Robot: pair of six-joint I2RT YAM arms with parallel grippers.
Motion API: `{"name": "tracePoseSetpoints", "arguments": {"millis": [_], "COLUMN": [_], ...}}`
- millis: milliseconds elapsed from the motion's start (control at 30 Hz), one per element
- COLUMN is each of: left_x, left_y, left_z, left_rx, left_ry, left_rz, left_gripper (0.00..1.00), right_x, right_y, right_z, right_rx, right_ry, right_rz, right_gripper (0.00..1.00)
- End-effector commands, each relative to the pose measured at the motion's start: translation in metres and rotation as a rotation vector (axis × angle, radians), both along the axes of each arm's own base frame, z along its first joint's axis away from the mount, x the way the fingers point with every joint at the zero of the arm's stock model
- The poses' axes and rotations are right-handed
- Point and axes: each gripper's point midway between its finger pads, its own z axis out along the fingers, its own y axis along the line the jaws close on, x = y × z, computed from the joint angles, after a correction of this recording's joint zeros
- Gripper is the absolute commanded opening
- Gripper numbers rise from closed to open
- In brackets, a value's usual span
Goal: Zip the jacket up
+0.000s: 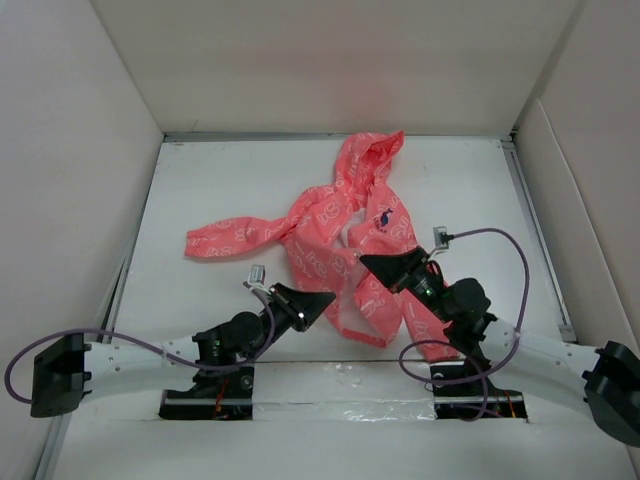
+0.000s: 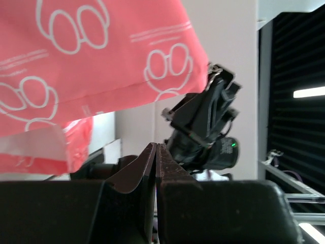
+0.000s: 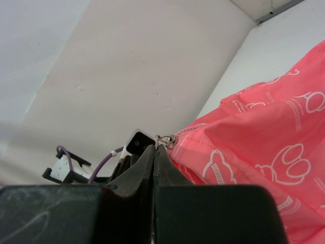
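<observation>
The right tool (image 1: 366, 261) is pinching the jacket (image 1: 330, 215) by its zipper pull (image 3: 163, 139) mid-frame, while the left tool (image 1: 328, 298), pressed together, is hovering lower left.

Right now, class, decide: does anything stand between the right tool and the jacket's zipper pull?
Nothing visible does. The right tool is shut, its tips meeting the metal zipper pull at the edge of the jacket.
</observation>
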Motion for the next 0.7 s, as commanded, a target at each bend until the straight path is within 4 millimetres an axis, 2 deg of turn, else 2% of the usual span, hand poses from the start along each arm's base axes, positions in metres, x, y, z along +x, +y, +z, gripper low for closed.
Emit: {"name": "tracePoseSetpoints", "arguments": {"millis": [0,67,200,333,400,533,667], "left_x": [-0.005,-0.007,-0.004,0.006,0.012,0.029,0.033], "left_y": [-0.004,-0.007,-0.014,-0.014,-0.014,-0.002,-0.001], "left_z": [0.007,0.007,0.024,0.049,0.057,0.059,0.064], "left_rx": [0.004,0.033,0.038,0.078,0.155,0.234,0.257], "left_ry": [-0.029,-0.043,-0.077,-0.160,-0.191,-0.181,-0.189], "left_rz": [-0.039,-0.054,-0.049,0.008,0.041,0.146,0.171], "left_gripper": [0.00,0.00,0.00,0.39,0.44,0.56,0.58], "right_x": [0.000,0.002,-0.009,-0.011,-0.012,-0.014,-0.016], "right_y": [0.006,0.008,0.017,0.016,0.014,0.011,0.012], "right_z": [0.011,0.011,0.011,0.011,0.011,0.012,0.014], "right_rx": [-0.032,-0.039,-0.026,-0.025,-0.031,-0.033,-0.032], "right_ry": [-0.041,-0.042,-0.056,-0.056,-0.056,-0.056,-0.062], "right_rz": [0.057,0.082,0.156,0.150,0.149,0.142,0.151], "right_gripper": [0.00,0.00,0.00,0.00,0.00,0.00,0.00]}}
